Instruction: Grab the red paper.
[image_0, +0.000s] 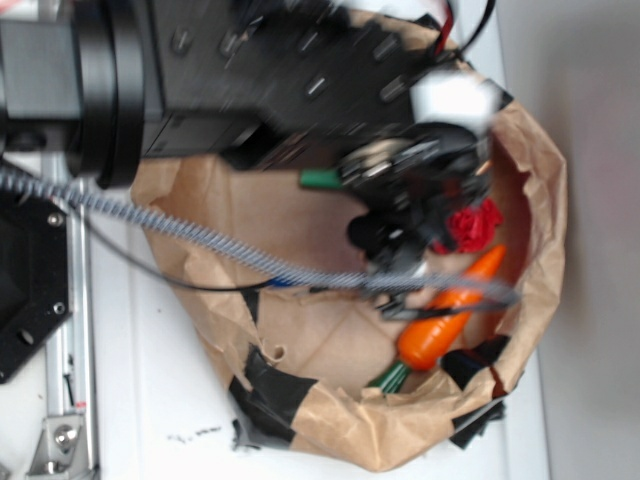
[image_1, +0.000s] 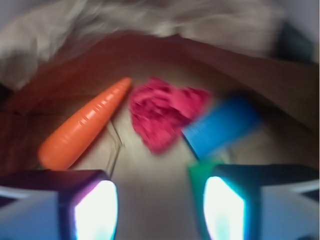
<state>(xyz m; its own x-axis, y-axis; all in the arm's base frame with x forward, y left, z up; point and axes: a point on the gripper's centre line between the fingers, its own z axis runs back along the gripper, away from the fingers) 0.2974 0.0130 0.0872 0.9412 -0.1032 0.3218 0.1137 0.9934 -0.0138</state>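
Crumpled deep-red paper wad (image_1: 162, 117) beside smooth orange carrot (image_1: 82, 131), inside brown paper lining (image_0: 300, 225). Black gripper (image_1: 160, 200) spread wide, empty, apparently lined up to straddle the wad.

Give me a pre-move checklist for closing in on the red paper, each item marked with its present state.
1. Red paper in sight ahead of the pincer: ok.
2. Pincer open, nothing between the fingers: ok.
3. Pincer centred on the paper: ok; in the wrist view it sits roughly midway ahead.
4. Orange carrot outside the closing path: cannot tell; its tip lies right beside the paper.
5. Blue block outside the path: not ok; it touches or overlaps the paper's right edge.
6. Height above the brown paper lining: cannot tell; both views are blurred.
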